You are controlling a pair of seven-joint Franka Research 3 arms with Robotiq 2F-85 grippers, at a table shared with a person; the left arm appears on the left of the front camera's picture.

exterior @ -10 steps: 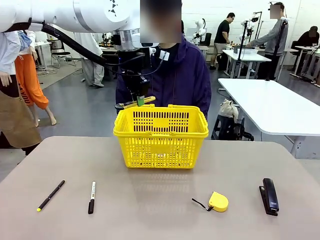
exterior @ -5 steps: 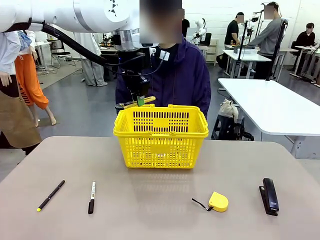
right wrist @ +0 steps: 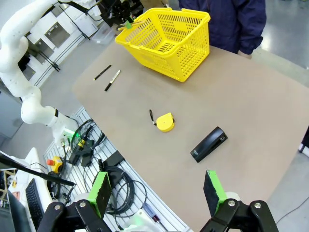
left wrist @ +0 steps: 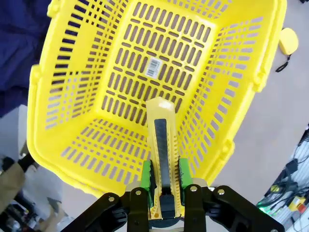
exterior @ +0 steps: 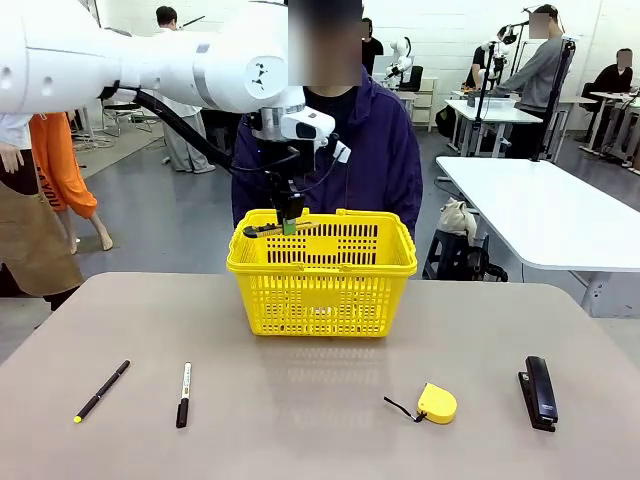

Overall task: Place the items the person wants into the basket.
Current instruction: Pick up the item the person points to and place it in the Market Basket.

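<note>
Well, left gripper (left wrist: 164,180) clamped narrow on the utility knife (left wrist: 161,130), basket (left wrist: 77,82) just below. Light, stiff, probably slick plastic; best pinched across the flat sides. Right gripper (right wrist: 157,193) wide open, holding nothing.

You're looking at a glossy white left arm (exterior: 150,65) with rounded joints, a small black mark (exterior: 262,70) on its shell and a black cable (exterior: 190,130) slung beneath, ending in black fingers (left wrist: 137,205) with green pads (left wrist: 146,176) and small silver screws (left wrist: 137,193).
</note>
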